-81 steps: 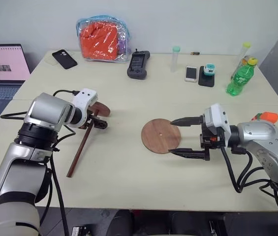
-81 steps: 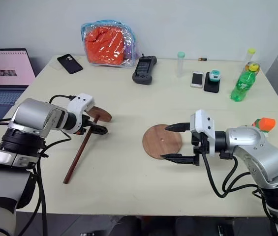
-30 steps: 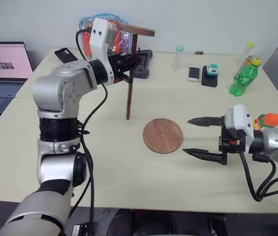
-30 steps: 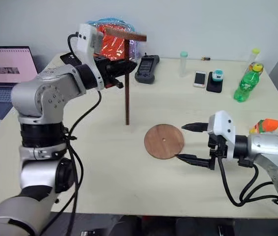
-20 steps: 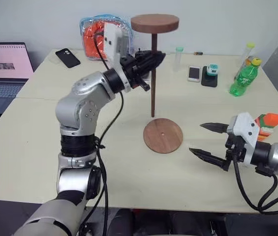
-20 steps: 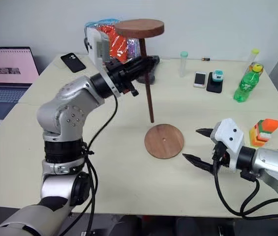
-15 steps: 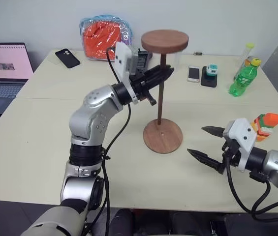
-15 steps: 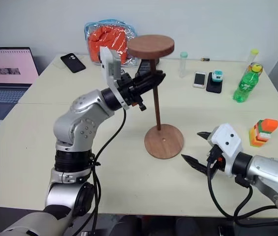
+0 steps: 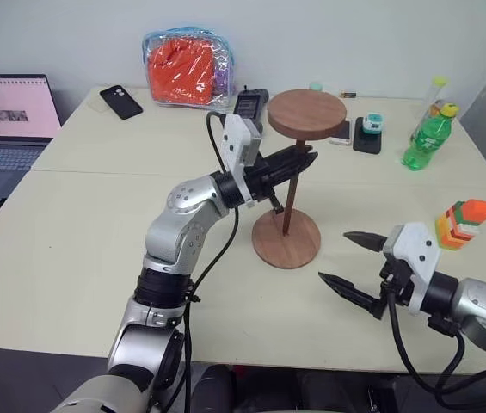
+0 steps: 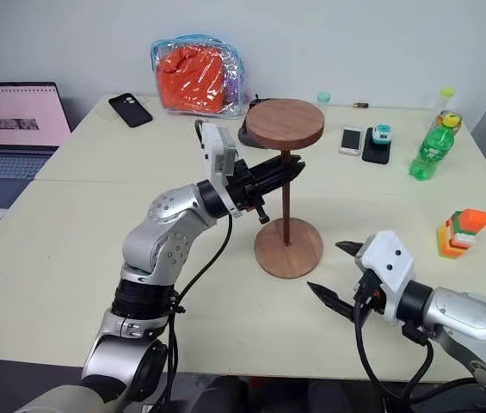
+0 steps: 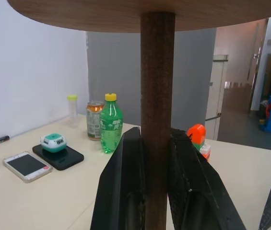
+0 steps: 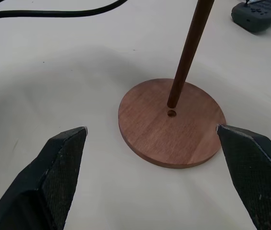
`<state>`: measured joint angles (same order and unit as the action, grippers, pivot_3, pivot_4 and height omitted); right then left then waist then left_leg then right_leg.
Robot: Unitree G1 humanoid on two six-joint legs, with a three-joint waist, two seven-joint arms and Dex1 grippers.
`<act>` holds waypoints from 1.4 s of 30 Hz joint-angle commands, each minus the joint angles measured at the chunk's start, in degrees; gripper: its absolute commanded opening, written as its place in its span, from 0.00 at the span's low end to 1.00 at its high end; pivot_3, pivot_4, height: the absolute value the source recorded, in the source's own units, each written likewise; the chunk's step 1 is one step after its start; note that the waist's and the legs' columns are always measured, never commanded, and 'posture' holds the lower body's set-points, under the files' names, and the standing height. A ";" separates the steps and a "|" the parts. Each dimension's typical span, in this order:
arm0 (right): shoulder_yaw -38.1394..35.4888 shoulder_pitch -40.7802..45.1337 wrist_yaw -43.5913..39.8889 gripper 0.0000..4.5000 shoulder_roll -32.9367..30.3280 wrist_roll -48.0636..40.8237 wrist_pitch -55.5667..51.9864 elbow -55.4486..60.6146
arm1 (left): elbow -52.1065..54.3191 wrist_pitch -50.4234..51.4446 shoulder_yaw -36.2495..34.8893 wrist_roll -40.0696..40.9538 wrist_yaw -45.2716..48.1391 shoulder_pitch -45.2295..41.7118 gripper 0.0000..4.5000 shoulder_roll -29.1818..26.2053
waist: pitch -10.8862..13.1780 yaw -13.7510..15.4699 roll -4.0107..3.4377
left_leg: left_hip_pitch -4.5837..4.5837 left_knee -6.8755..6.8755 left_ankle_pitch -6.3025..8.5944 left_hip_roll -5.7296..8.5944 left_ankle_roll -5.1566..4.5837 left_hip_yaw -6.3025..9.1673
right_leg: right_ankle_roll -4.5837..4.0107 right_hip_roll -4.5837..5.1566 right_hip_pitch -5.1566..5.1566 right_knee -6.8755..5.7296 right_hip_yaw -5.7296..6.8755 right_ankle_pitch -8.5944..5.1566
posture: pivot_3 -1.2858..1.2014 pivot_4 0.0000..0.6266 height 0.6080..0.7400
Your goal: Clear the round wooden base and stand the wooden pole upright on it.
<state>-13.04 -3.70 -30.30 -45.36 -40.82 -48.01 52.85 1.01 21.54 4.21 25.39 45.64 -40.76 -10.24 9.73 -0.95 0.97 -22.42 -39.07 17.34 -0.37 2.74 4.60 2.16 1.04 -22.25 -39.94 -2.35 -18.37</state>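
Cream tabletop (image 9: 70,224) held a flat round reddish-brown wooden base (image 9: 286,239) near its middle. Over it hung a thin dark-brown wooden pole (image 9: 291,203), almost upright, disc end up, its lower tip hovering just above the base's centre hole. Left gripper (image 9: 304,161) was clamped on the pole's upper shaft. Right gripper (image 9: 343,261) hovered near the base, fingers spread wide, holding nothing.

Two cream tables (image 9: 70,258) pushed together before a plain pale wall (image 9: 354,34) — evenly lit.
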 commanded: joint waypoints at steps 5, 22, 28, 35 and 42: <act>-2.80 -0.56 0.08 1.00 -1.06 -2.37 0.75 2.65 | -1.02 -3.68 0.74 -1.10 -0.13 0.28 0.06 1.22 | 0.00 0.00 0.00 | 0.00 0.00 0.00 0.00 -0.01 0.00 | 0.00 0.00 0.00 0.00 0.01 0.00 | 0.52 0.24 1.00; -4.10 -1.09 0.94 1.00 -2.56 -5.67 0.28 3.08 | -2.33 -6.25 1.40 -2.38 -0.78 2.19 0.06 2.34 | 0.00 0.02 0.01 | 0.05 0.00 0.01 0.01 -0.01 0.00 | 0.00 0.00 0.05 0.00 0.00 0.00 | 0.52 0.24 1.00; -4.04 -1.04 1.64 1.00 -3.00 -6.55 0.22 3.09 | -2.03 -6.52 2.17 -2.32 -0.54 3.07 0.06 2.37 | -0.01 0.04 0.01 | 0.09 0.00 0.01 0.01 -0.02 0.00 | 0.00 0.00 0.10 0.01 0.00 0.00 | 0.52 0.24 1.00; -3.77 -0.87 2.34 1.00 -3.50 -7.39 0.30 3.03 | -2.28 -7.35 2.82 -2.71 -0.58 3.31 0.06 1.97 | -0.02 0.15 0.02 | 0.17 0.00 0.01 0.01 -0.02 0.00 | 0.00 0.00 0.18 0.01 0.00 0.00 | 0.52 0.24 1.00; -3.40 -0.49 3.09 1.00 -3.80 -8.21 0.37 2.90 | -4.97 -7.33 0.56 -2.84 -2.64 2.82 0.06 0.96 | -0.02 0.55 0.02 | 0.39 0.02 0.02 0.01 -0.03 -0.01 | 0.00 0.00 0.33 0.03 -0.02 0.00 | 0.52 0.24 1.00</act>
<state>-15.70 -4.95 -27.62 -48.71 -48.43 -48.11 53.37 -2.85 14.37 5.66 23.42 43.95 -37.91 -8.67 9.72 -0.40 0.99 -21.94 -39.03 17.35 -0.37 2.70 4.60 2.17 1.04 -21.83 -39.89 -2.37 -18.37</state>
